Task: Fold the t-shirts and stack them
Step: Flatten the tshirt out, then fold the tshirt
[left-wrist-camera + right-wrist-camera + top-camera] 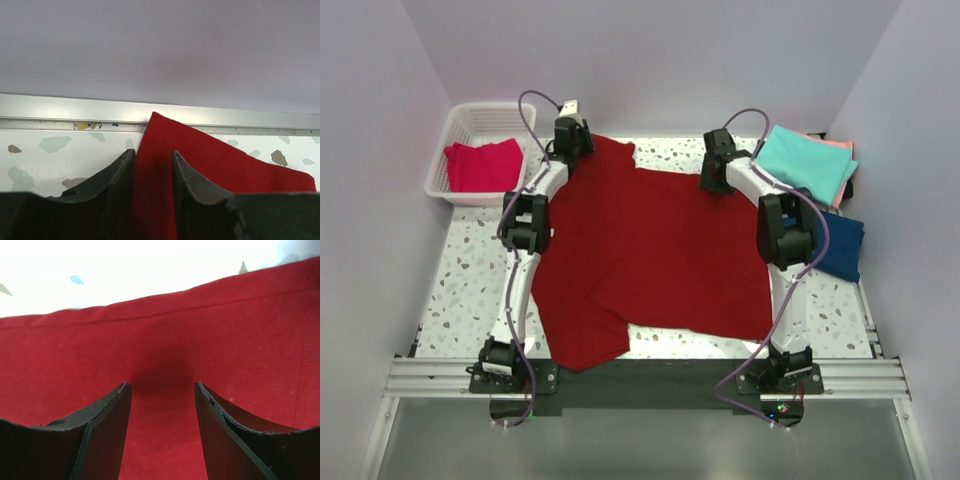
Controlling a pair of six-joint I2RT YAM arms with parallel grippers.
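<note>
Far across the desk point(470, 290), the left claw point(153, 152) straddles the dark red shirt point(650, 250); I cannot tell whether it grips. The right claw point(162, 385) hangs open above it.

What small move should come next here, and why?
Probably close the left gripper on the dark red t-shirt: its far corner lies between the parted jaws. The right gripper stands open over the far edge, so it likely grips next for a fold.

Matt woven cloth dark red t-shirt point(660, 250), smooth speckled table point(470, 290), white plastic basket point(485, 110), brushed metal rail point(60, 107)
</note>
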